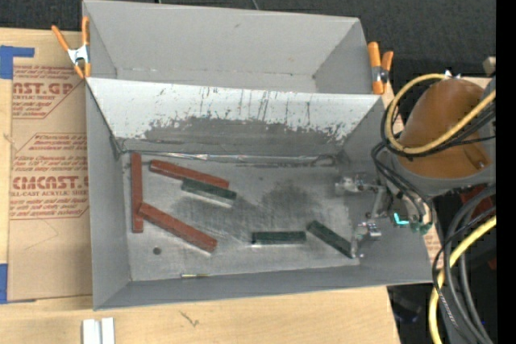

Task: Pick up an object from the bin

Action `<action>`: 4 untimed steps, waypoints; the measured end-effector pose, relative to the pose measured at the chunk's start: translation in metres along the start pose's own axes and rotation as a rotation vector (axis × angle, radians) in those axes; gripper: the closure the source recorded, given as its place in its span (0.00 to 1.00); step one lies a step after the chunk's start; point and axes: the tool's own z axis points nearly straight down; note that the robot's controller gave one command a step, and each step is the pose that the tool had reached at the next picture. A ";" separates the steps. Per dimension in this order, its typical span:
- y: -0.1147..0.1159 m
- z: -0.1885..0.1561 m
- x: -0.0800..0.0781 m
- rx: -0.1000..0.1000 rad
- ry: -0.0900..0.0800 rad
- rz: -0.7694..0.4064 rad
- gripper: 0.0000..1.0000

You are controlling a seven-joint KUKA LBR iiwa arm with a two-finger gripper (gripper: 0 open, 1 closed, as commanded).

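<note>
My gripper (359,208) hangs at the right end of the bin, close to the right wall. Its two metal fingers stand apart, open, with nothing between them. Just below and left of the lower fingertip (368,230) lies a short dark green bar (330,239), slanting down to the right. Another dark green bar (278,238) lies flat a little further left along the front of the floor.
Further left lie a third dark green bar (208,189) and three red-brown bars: one slanted (188,173), one upright by the left wall (137,191), one angled along the front left (177,225). The arm with its orange cover and cables stands beyond the bin's right wall.
</note>
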 end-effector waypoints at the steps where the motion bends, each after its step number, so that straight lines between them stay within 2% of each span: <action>1: 0.000 -0.004 -0.002 0.001 -0.008 -0.002 0.00; 2: -0.004 0.072 -0.003 -0.001 -0.002 0.122 1.00; 3: -0.005 0.072 -0.003 -0.001 -0.003 0.122 1.00; 4: -0.011 -0.057 -0.022 0.001 -0.010 0.096 1.00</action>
